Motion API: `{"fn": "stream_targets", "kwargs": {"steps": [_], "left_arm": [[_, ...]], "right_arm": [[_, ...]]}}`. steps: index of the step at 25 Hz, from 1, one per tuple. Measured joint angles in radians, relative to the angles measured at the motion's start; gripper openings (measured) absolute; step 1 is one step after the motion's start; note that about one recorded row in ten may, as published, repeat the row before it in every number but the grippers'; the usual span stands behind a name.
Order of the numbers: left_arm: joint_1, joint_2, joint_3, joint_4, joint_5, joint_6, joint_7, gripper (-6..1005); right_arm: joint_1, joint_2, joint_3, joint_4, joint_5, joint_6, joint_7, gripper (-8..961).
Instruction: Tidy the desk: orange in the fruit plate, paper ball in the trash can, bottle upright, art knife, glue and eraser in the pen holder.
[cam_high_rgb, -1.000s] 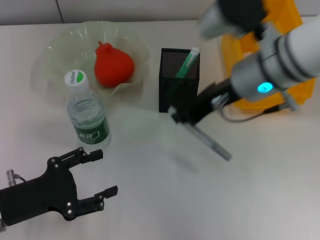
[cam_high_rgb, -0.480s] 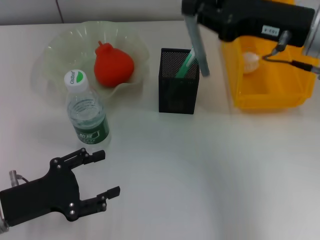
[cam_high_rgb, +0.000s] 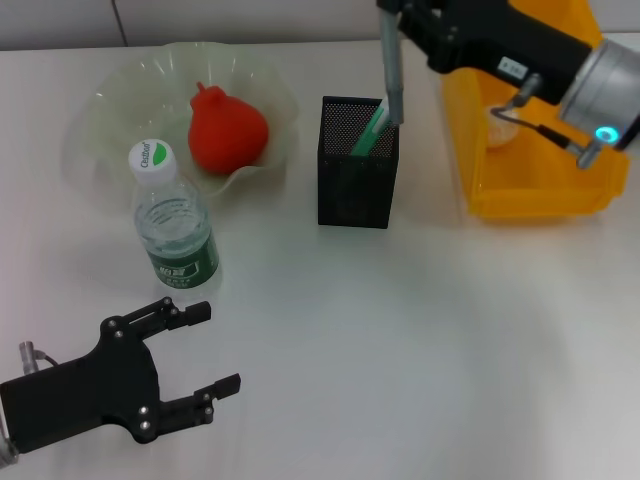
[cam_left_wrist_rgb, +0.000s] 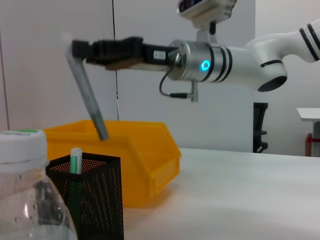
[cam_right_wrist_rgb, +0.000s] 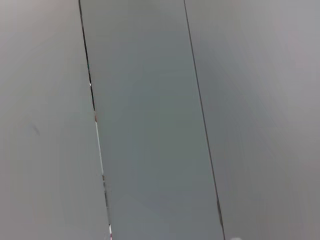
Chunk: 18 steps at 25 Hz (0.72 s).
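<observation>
At the near left edge of the white surface (cam_high_rgb: 400, 350), the left gripper (cam_high_rgb: 205, 347) is being held low, its black fingers (cam_high_rgb: 185, 310) spread wide with nothing between them. Just beyond it, the bottle (cam_high_rgb: 175, 225) is standing upright, white cap on top and green label facing forward. Farther back on the left, the fruit plate (cam_high_rgb: 110, 100) is being occupied by the orange (cam_high_rgb: 227, 130), which is resting inside it toward the right of the bowl.

Near the middle, the pen holder (cam_high_rgb: 358, 175) is standing upright with a green and white stick (cam_high_rgb: 372, 128) leaning inside it. Above its far right corner, a slim grey stick (cam_high_rgb: 391, 60), probably the art knife, is being held nearly upright, tilted slightly, with its lower tip just over the holder's rim and not inside it. It is being gripped at its top by the right gripper (cam_high_rgb: 400, 8), which is reaching in from the far right; its fingers are closed on the stick.

At the far right, the trash can (cam_high_rgb: 540, 190) is sitting just beside the pen holder, partly covered by the right arm. The paper ball (cam_high_rgb: 498, 127) is lying inside it.
</observation>
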Motion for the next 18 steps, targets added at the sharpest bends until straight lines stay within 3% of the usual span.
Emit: {"fn": "stream_targets", "kwargs": {"steps": [5,18], "left_arm": [[-0.002,0.000,0.000,0.000,0.001,0.001,0.000,784],[-0.002,0.000,0.000,0.005,0.001,0.006,0.000,784]], "right_arm": [[0.062,0.002,0.005,0.129,0.013,0.004,-0.057,142],[0.049,0.005,0.006,0.152,0.016,-0.009,-0.121,153]]}}
